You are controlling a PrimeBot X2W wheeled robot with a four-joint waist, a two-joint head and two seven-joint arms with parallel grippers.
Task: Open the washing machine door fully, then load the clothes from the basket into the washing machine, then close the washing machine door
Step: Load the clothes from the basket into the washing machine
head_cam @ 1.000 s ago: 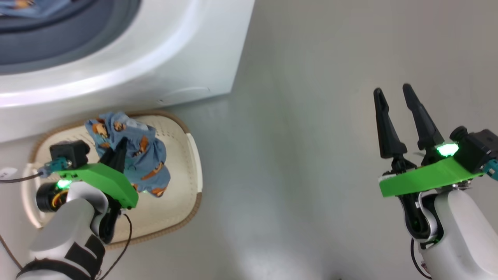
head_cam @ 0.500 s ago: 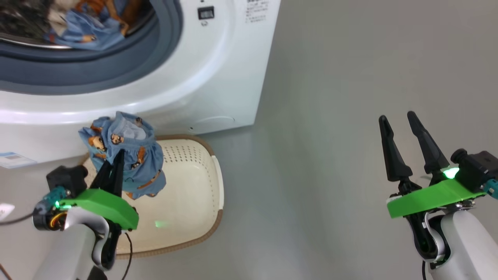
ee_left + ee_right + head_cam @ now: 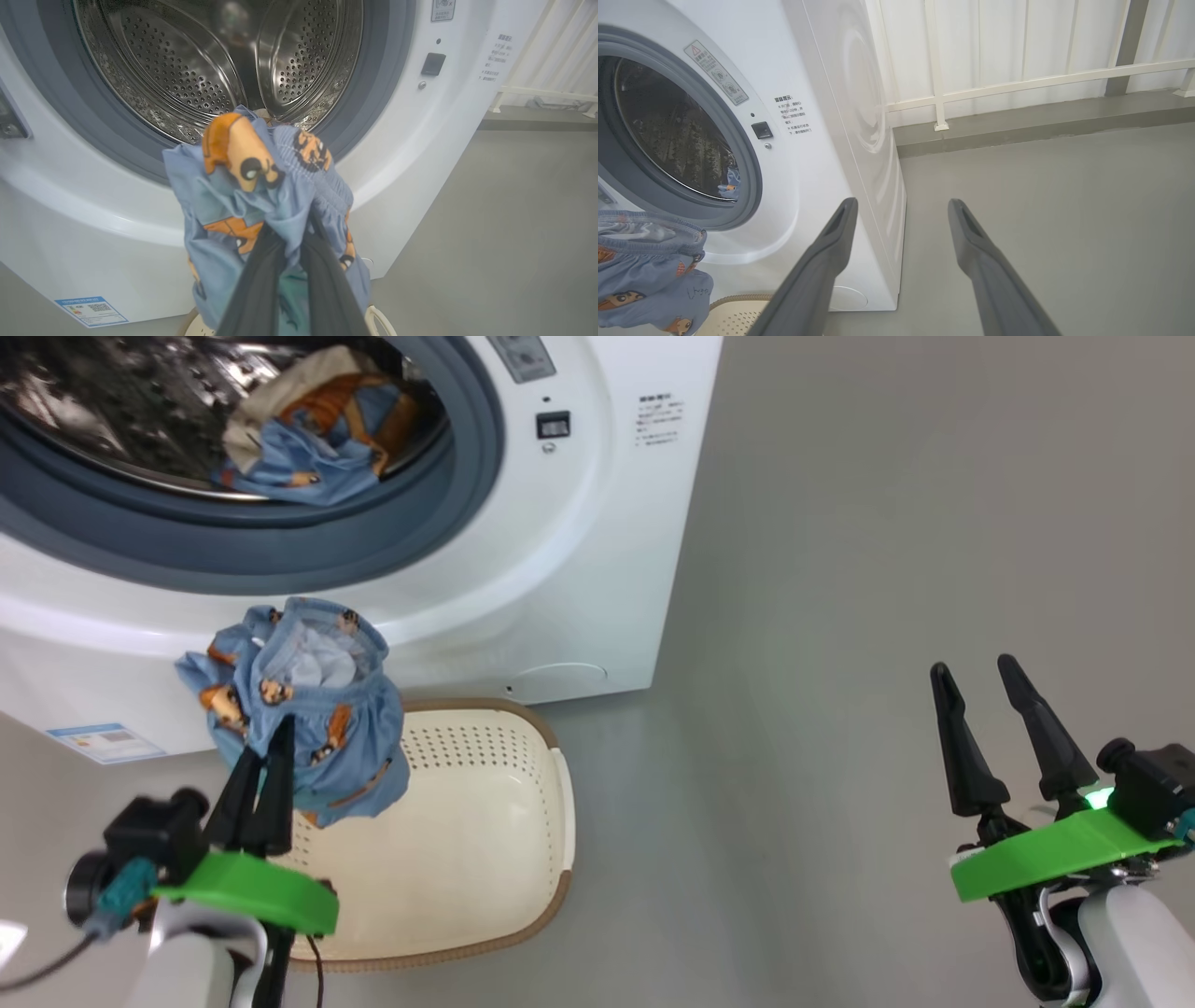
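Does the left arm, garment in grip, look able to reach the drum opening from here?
Probably yes: the left gripper holds the garment facing the open drum, and nothing stands between them.

Your left claw (image 3: 269, 747) is pinched tight on a blue bear-print garment (image 3: 308, 709), held above the basket (image 3: 560, 821) and just in front of the washer (image 3: 597, 541); more clothes (image 3: 299, 457) lie in its open drum (image 3: 112, 420); your right claw (image 3: 973, 665) hovers over the floor (image 3: 840, 616), fingers spread, well apart from the basket.

Laundry space, washing machine (image 3: 597, 523), grey floor (image 3: 887, 523)
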